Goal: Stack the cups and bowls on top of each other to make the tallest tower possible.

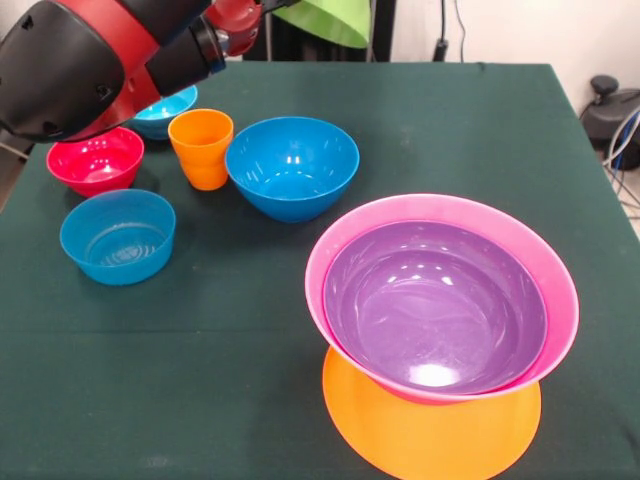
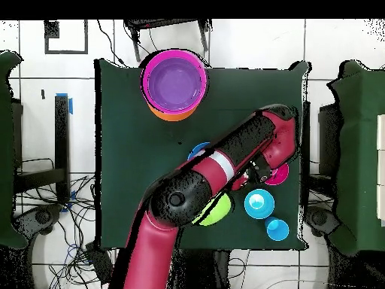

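- Jaws' state could not be told; they were hidden behind the arm [image 1: 90, 60].
- Green bowl [image 1: 330, 20] hung at the far edge.
- Purple bowl [image 1: 435, 305] sat nested in the pink bowl [image 1: 560, 290] on the orange bowl [image 1: 430, 435].

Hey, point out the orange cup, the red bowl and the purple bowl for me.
orange cup [image 1: 203, 150], front view, on its outer side wall below the rim.
red bowl [image 1: 95, 160], front view, on its inner floor.
purple bowl [image 1: 432, 305], front view, on its inside, nested in the pink bowl [image 1: 560, 290].
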{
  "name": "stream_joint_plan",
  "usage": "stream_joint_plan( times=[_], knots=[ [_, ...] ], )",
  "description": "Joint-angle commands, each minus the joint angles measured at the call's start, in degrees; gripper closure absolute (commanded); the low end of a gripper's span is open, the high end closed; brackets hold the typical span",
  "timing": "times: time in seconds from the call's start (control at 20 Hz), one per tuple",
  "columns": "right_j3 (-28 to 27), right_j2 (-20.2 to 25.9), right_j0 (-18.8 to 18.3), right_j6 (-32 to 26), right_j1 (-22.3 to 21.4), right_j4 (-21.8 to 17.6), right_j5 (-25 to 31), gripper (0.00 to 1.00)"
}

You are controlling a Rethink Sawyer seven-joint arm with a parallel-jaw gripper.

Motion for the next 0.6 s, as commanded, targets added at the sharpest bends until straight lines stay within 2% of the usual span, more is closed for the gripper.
stream_joint_plan(
  times=[0.05, 0.6],
  knots=[
    [16.02, -17.09, 1.09, 2.19, 11.53, -9.82, -0.68, 1.0],
    [18.12, -17.06, 2.69, 2.22, 13.35, -9.4, -1.08, 1.0]
  ],
)
